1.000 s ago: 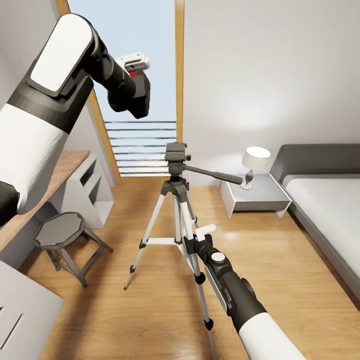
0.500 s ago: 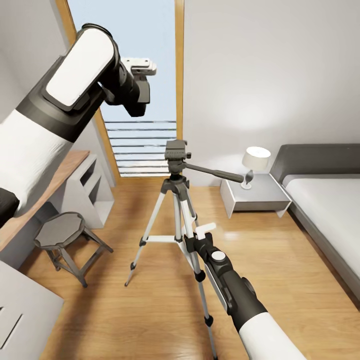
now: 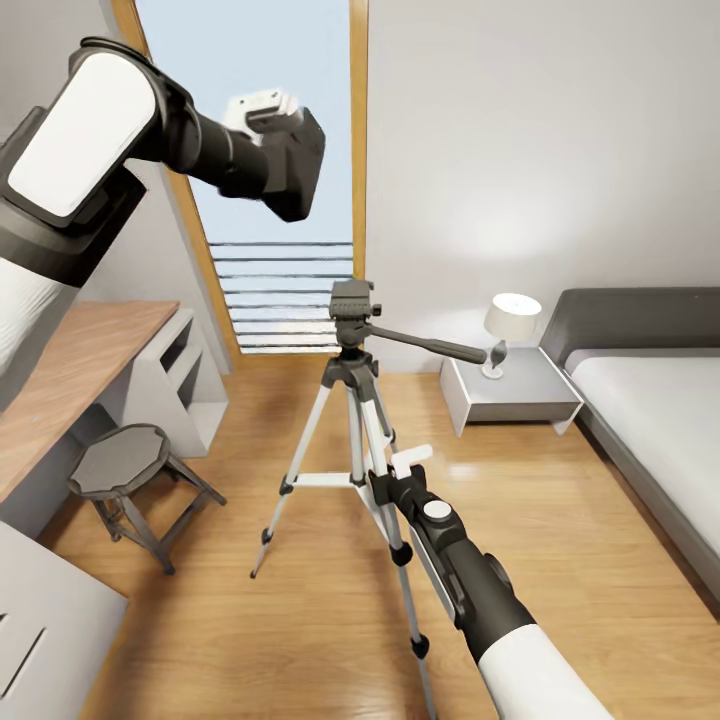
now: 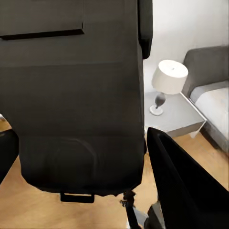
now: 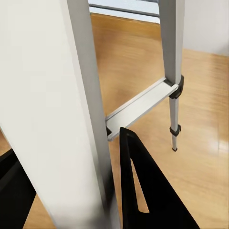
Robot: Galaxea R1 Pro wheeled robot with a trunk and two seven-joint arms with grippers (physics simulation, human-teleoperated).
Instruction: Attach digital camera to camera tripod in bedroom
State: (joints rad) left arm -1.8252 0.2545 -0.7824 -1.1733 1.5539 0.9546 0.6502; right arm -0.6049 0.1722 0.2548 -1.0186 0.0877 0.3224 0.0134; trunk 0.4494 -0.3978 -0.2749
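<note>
The black digital camera (image 3: 293,166) hangs high in front of the window, up and to the left of the tripod's head, with my left gripper (image 3: 272,140) shut on it. In the left wrist view the camera's body (image 4: 81,95) sits between the black fingers (image 4: 179,186). The camera tripod (image 3: 352,300) stands mid-room on the wood floor, silver legs spread, its pan handle (image 3: 430,348) pointing right. My right gripper (image 3: 385,482) is closed around the near leg; the right wrist view shows that silver leg (image 5: 71,109) between the fingers (image 5: 145,191).
A grey stool (image 3: 125,465) stands left of the tripod beside the wooden desk (image 3: 70,370). A nightstand (image 3: 515,400) with a lamp (image 3: 510,325) and the bed (image 3: 660,400) are to the right. A white cabinet (image 3: 50,630) is at the lower left.
My left arm has swung the camera to the right and a little higher, closer to above the tripod head. The right arm and the tripod have not moved.
</note>
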